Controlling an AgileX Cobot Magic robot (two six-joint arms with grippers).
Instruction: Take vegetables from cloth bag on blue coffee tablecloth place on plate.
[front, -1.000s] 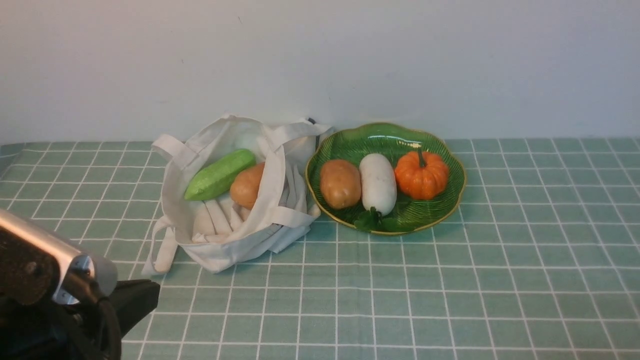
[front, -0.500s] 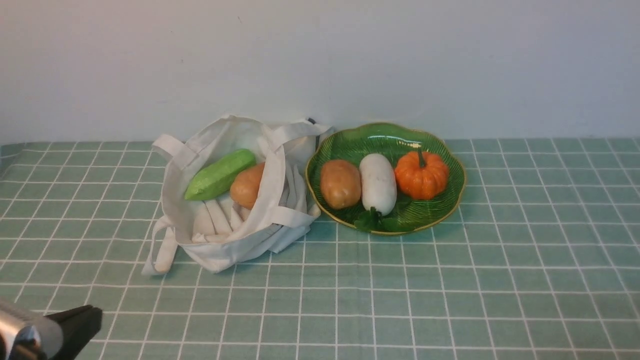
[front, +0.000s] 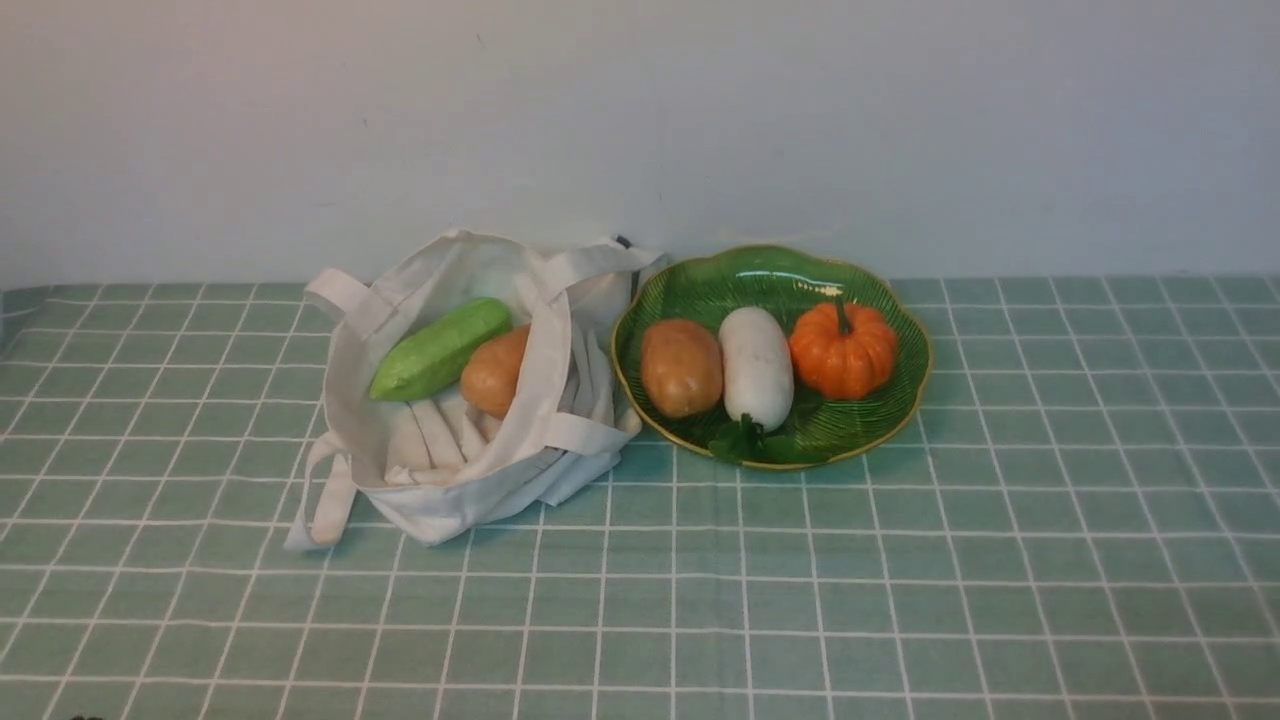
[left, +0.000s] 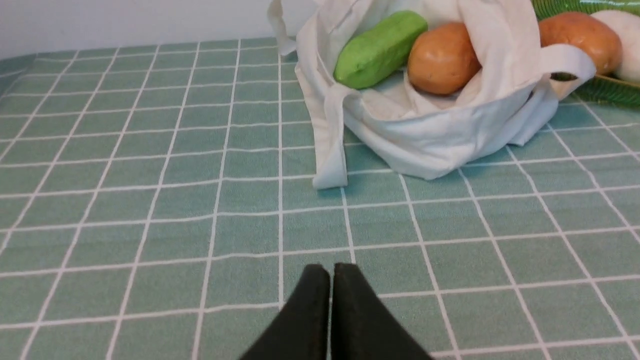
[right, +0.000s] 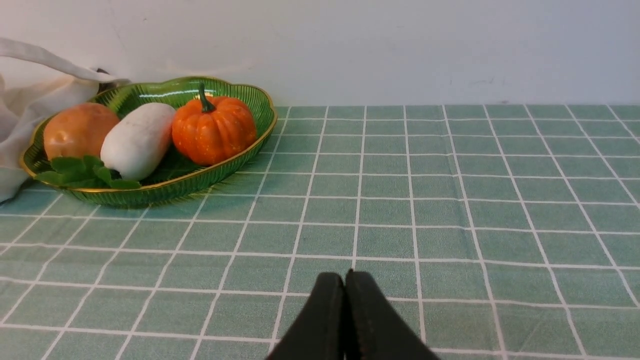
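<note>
The off-white cloth bag (front: 470, 400) lies open on the teal checked tablecloth (front: 900, 560), holding a light green cucumber (front: 440, 348) and a tan potato (front: 492, 372). To its right the dark green plate (front: 905, 400) carries a second potato (front: 680, 367), a white radish (front: 756, 365) and an orange pumpkin (front: 843, 350). My left gripper (left: 331, 270) is shut and empty, low over bare cloth well short of the cloth bag (left: 440, 130). The right gripper (right: 345, 277) is likewise shut and empty, some way from the plate (right: 150, 192). Neither arm shows in the front view.
A plain white wall (front: 640, 120) rises just behind the bag and plate. Long strap handles (front: 325, 500) trail from the bag's near left side onto the cloth.
My left arm has drawn back out of the front view's lower left corner. Bag, plate and vegetables have not moved.
</note>
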